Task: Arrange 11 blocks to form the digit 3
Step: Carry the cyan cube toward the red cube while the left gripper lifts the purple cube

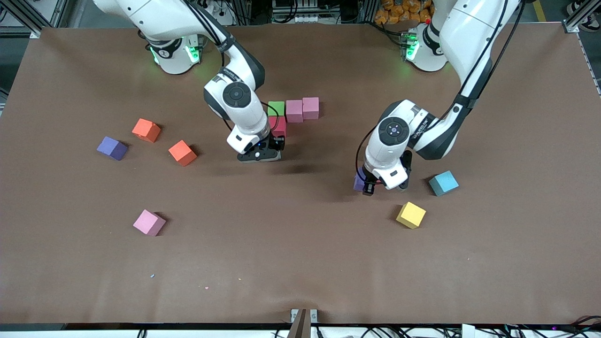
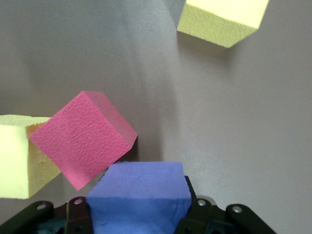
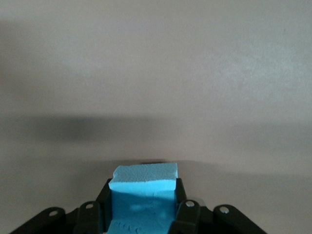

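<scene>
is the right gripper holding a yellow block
No, the right gripper is shut on a light blue block, seen between its fingers in the right wrist view.

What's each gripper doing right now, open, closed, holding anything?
Left gripper: closed on a purple block, low over the table.
Right gripper: closed on a light blue block, beside the red block.

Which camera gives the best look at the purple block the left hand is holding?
The left wrist view: the purple block fills the foreground, clamped in the left hand. The front view shows only a purple sliver beside that hand. The right wrist view misses it.
</scene>
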`<action>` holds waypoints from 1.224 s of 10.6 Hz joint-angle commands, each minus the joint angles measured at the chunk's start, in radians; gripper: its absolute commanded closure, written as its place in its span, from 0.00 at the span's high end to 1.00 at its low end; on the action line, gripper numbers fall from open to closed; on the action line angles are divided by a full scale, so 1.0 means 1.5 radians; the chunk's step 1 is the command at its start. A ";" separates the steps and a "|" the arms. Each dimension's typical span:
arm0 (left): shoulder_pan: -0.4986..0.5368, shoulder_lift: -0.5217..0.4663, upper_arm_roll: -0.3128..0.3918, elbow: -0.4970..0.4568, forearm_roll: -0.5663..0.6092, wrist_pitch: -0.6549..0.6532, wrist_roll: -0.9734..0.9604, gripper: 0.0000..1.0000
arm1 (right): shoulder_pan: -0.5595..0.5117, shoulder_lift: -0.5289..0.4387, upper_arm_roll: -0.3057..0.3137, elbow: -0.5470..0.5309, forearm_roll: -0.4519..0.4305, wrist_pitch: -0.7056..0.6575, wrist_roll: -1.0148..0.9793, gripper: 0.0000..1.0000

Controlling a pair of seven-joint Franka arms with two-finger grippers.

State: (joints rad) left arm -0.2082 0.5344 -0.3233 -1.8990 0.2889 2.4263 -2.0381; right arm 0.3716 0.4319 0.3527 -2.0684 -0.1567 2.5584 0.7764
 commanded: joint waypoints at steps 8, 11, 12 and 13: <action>0.001 0.031 -0.005 0.029 0.018 -0.014 -0.013 0.00 | 0.034 -0.025 -0.005 -0.047 0.000 0.043 0.052 0.00; 0.000 0.030 -0.005 0.030 0.019 -0.014 -0.013 0.00 | 0.042 -0.012 -0.006 -0.067 -0.002 0.082 0.052 0.00; 0.000 0.030 -0.005 0.030 0.018 -0.014 -0.014 0.00 | 0.043 -0.012 -0.006 -0.073 -0.003 0.089 0.052 0.00; 0.000 0.030 -0.005 0.031 0.016 -0.014 -0.015 0.00 | 0.045 -0.011 -0.006 -0.075 -0.003 0.091 0.052 0.00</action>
State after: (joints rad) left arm -0.2090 0.5729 -0.3258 -1.8724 0.2890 2.4221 -2.0446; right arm 0.4226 0.4249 0.3510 -2.1623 -0.1578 2.6762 0.8387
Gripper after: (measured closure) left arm 0.392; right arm 0.489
